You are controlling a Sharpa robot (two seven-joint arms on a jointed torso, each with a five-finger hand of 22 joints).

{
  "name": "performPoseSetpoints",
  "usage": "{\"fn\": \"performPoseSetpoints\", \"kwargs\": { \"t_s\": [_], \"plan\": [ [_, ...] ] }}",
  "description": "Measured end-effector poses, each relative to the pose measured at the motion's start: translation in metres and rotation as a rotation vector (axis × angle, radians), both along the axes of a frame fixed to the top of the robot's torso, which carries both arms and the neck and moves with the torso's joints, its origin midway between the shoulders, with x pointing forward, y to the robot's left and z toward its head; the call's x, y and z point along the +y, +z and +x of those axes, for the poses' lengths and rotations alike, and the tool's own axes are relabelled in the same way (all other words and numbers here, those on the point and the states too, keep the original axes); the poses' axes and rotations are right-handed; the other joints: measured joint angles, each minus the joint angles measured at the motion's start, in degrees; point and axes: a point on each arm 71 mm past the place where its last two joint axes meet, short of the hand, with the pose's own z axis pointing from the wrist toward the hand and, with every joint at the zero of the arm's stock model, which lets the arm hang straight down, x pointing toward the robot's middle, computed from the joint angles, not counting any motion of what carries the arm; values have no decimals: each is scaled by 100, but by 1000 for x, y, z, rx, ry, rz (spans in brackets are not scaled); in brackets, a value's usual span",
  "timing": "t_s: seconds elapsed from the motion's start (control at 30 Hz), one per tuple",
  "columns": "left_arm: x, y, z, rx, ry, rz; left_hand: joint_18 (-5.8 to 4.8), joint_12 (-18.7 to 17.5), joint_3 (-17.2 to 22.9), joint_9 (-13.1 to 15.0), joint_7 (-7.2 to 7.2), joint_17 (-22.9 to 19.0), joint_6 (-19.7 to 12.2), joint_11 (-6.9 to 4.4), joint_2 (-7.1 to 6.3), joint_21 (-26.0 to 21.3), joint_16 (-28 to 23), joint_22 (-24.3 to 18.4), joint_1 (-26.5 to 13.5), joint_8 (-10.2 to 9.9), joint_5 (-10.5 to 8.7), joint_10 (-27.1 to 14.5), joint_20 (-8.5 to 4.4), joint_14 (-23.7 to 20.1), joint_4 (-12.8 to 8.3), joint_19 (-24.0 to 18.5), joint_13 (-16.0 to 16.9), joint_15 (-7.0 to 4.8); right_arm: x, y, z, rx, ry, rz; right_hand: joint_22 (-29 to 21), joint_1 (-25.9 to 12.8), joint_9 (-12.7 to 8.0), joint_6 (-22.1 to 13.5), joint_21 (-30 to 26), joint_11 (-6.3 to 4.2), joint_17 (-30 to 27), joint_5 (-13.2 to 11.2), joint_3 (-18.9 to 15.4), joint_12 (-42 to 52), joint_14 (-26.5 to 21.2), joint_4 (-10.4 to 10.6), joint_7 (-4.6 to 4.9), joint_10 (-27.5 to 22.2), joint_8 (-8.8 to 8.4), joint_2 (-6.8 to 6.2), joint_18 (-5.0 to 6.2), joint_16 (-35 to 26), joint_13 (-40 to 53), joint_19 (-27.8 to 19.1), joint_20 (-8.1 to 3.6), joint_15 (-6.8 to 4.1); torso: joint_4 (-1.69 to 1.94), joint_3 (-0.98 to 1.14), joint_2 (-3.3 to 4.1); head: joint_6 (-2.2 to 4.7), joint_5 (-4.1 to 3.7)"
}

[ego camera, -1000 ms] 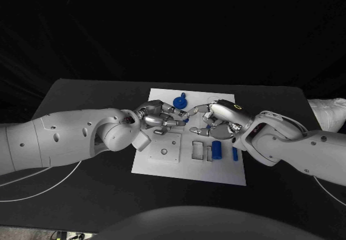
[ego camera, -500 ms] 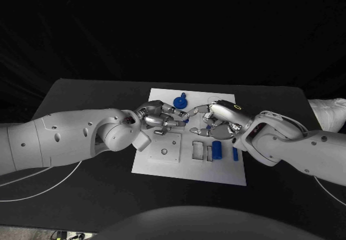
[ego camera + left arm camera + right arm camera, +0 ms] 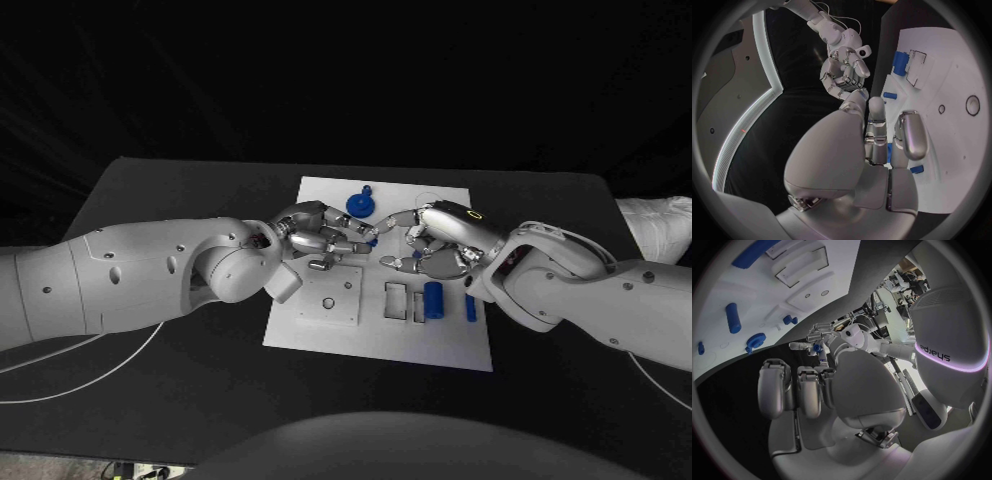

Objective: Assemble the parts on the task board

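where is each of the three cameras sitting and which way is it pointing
Head view: on the robot's head, looking down at the task board; both arms reach in, left hand and right hand nearly meeting above it.
Left wrist view: behind the left hand, facing across the board toward the right hand.
Right wrist view: behind the right hand, facing the left hand.
Shared: all show the white board and blue parts.

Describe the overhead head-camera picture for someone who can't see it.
Two silver robot hands, left and right, meet fingertip to fingertip above a white rectangular task board on a black table. Small blue parts lie on it: a round knobbed piece and a short cylinder.
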Motion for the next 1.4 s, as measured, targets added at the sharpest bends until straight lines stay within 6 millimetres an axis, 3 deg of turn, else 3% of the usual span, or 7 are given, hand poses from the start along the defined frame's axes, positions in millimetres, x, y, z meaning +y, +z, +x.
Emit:
{"fn": "performPoseSetpoints", "kwargs": {
  "t_s": [0.23,0.5,0.8,1.0,1.1,1.4],
  "plan": [
    [0,0,0,-2,1,0,0,46,-38,1,28,2,31,11,32,0,0,0,12,2,-47,52,0,0,7,0,-8,0,0,0,0,2,0,-2,0,0,9,4,-23,0,0,0,0,0,0,0,-3,0,-12,0,0,0,0,0,0,0,-1,0,-2,0,2],
    [0,1,1,-14,10,1,0,85,-40,1,29,22,32,31,85,0,0,0,20,39,-1,112,0,0,9,0,-21,0,-4,0,0,-9,-2,5,-1,26,3,-29,-58,0,-1,-23,40,0,0,-40,13,0,-199,-26,0,0,0,-41,41,0,0,0,-3,0,22],
    [1,5,4,-56,23,4,0,85,-73,18,-12,39,74,32,111,0,0,0,42,73,60,154,0,0,9,0,-28,0,-16,5,-2,-34,-20,19,-2,30,-2,-158,-80,0,-1,-23,55,0,0,-55,-53,0,-362,-30,0,0,0,-41,41,0,-2,3,-6,0,40],
    [2,6,5,-80,30,10,0,111,-73,51,-13,39,73,31,125,0,0,0,57,74,65,194,0,0,9,0,-34,0,-24,19,0,-70,-31,31,-2,47,-9,-169,-79,0,-2,-23,59,0,0,-59,-64,0,-389,-47,0,0,0,-41,41,0,-7,2,-3,0,27],
    [3,6,6,-88,34,13,0,112,-73,51,-3,31,82,32,125,0,0,0,57,73,105,195,0,0,9,0,-41,0,-29,23,1,-80,-41,38,-2,70,-23,-251,-79,0,-2,-23,95,0,0,-95,-146,0,-487,-70,0,0,0,-41,41,0,-6,2,-2,0,26],
    [13,9,7,-124,66,36,0,111,-73,51,17,14,101,62,153,0,0,0,91,56,171,266,0,0,8,0,-55,0,-43,27,2,-76,-78,51,-3,70,-23,-256,-79,0,-2,-23,95,0,0,-95,-152,0,-487,-70,0,0,0,-41,41,0,-12,7,-2,0,39]
  ]
}}
